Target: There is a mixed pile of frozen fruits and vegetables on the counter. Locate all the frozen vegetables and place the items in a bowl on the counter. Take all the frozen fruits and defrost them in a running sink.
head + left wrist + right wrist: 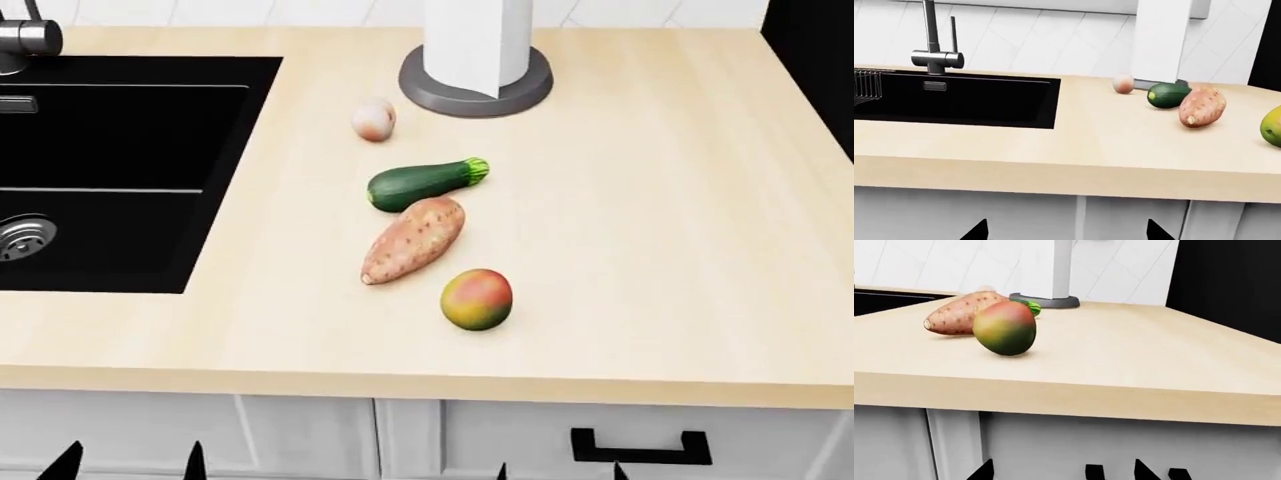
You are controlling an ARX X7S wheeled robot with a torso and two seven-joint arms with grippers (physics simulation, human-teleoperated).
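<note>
- Counter [641, 250]: light beige wood-look worktop over white cabinets [307, 440]; one cabinet front at the right carries a black handle [641, 447]; white tiled wall behind.
- Paper-towel roll [478, 40]: white, upright on a round grey base [461, 95] at the back of the counter; it stands just behind the produce and is the nearest object to it.
- Peach [374, 119]: small, pale pinkish-cream; between the sink edge and the grey base, apart from both.
- Zucchini [420, 184]: dark green, light green stem end pointing toward the right; lies in front of the peach.
- Sweet potato [414, 240]: reddish-orange, speckled; lies diagonally, its upper end just beside or touching the zucchini; contact cannot be told.
- Mango [477, 299]: yellow-green with a red blush; nearest the front edge, just beside the sweet potato.
- Sink [120, 170]: black rectangular basin at the left, with silver drain [20, 238]; dark grey faucet [934, 45] behind it; wire rack [864, 85] at its far side.
- Left end effector [130, 462] and right end effector [561, 470]: only dark fingertips show below the counter's front edge, parted and grasping nothing.
</note>
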